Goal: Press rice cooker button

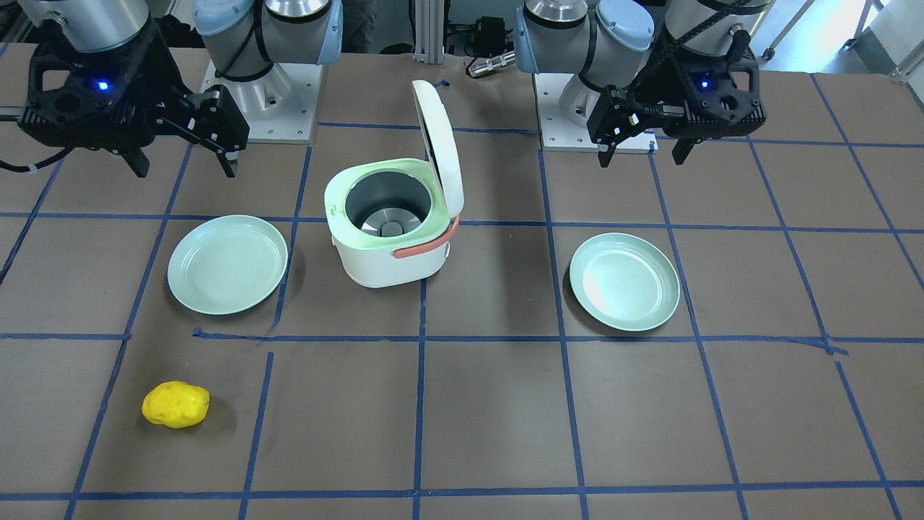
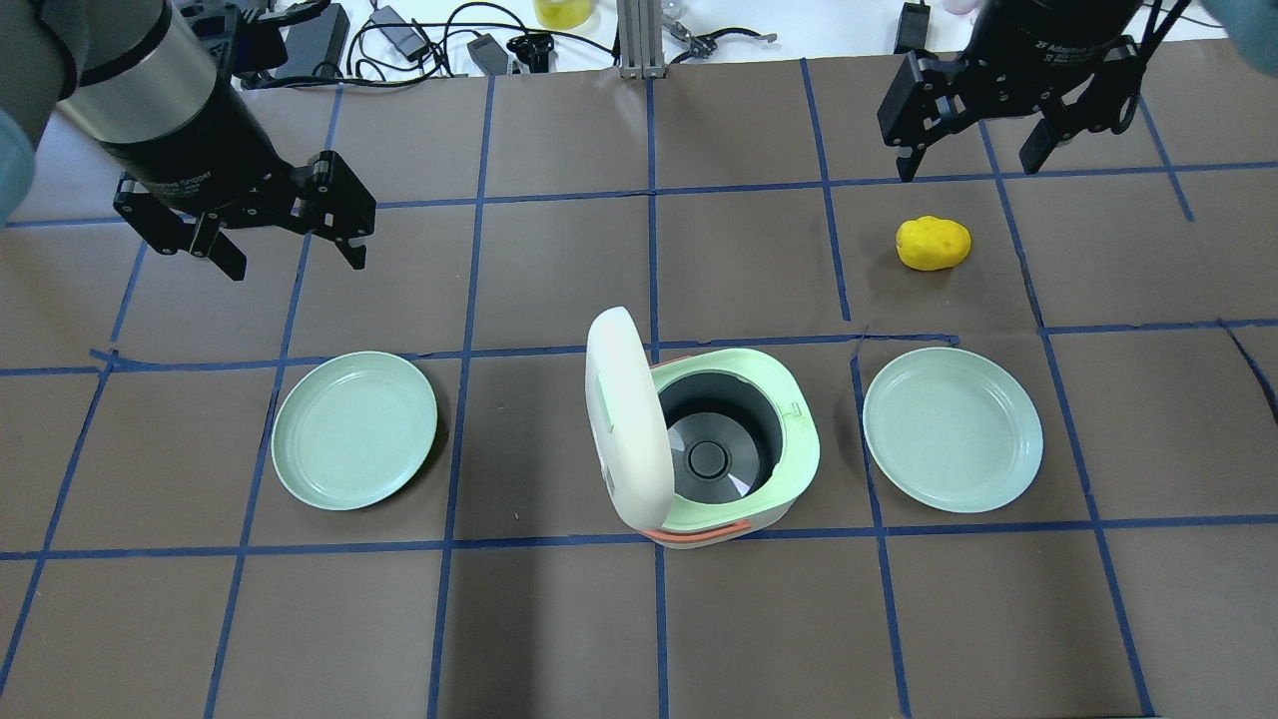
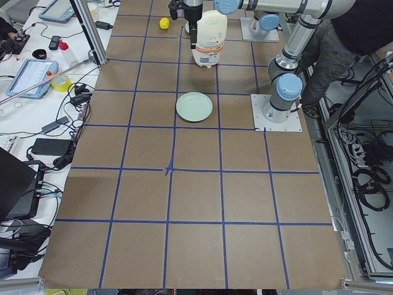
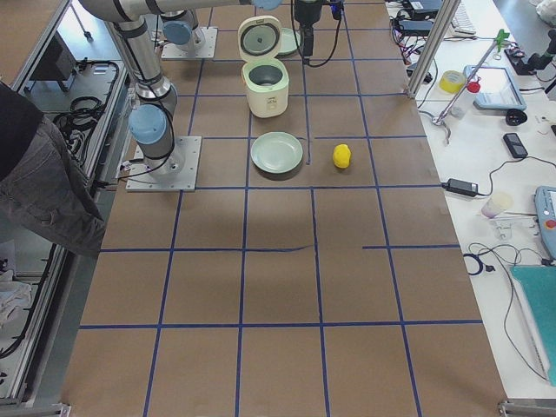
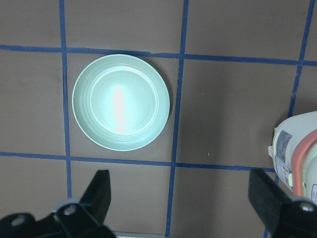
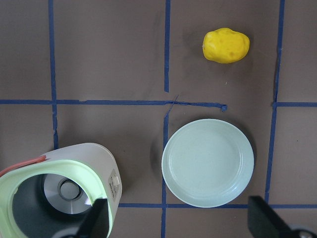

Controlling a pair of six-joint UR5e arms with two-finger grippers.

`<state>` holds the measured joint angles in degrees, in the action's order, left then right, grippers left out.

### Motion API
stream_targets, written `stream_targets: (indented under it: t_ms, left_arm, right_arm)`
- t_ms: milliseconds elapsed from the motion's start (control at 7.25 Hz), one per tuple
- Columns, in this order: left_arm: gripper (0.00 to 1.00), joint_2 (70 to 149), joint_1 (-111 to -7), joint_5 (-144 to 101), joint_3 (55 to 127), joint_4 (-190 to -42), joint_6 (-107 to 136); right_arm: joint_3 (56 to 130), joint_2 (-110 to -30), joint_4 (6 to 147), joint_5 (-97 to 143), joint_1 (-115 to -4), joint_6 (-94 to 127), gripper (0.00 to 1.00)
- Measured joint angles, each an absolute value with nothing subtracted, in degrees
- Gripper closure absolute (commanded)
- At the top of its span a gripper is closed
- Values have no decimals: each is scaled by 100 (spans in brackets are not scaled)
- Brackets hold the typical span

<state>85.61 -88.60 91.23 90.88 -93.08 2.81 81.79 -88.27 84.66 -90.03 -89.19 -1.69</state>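
Green at the rim and white in the body, the cooker (image 1: pixel 390 263) stands at the middle of the bench (image 2: pixel 559 619), between the two arms. Its lid (image 2: pixel 619 419) is raised upright on the hinge side, which faces the robot's left. Look for the button (image 6: pixel 115 181) on the opposite wall: the right wrist view shows a small white tab just under the rim, facing the right plate (image 2: pixel 954 429). This tab is most likely the control to press. The hinge-to-button axis therefore runs across the bench from left to right. Both tools hang above the bench, well apart from the cooker. The right end effector (image 2: pixel 968 165) is spread wide and holds nothing; the left end effector (image 2: pixel 297 262) is likewise spread and empty. From the right end effector the button lies back toward the robot's base and inboard, past the yellow item (image 2: pixel 933 243). Judge the right arm the better placed: the button side is turned to it, whereas the raised lid stands between the left arm and the button. The lid is already up, so the release may already be done.
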Motion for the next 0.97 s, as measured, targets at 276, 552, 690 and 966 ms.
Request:
stream_targets:
  t_ms: [276,552,690,966]
  left_arm:
    - [0,8561,-8859,9123,9088,-9308,281]
    - [0,8561,-8860,9123,9088,-9308,281]
    - [0,8561,-8860,9123,9088,-9308,281]
    - [0,8561,-8859,9123,9088,-9307,281]
  right_arm:
    - [8196,-8832,8455,-9014,-8868,-169,0]
    - [8207,-8838,8459,-9004,-8863,-169,0]
    - [8211,-8843,8459,-9002,-8864,-168,0]
    - [8222,-8846,8459,-8996,-8868,-167,0]
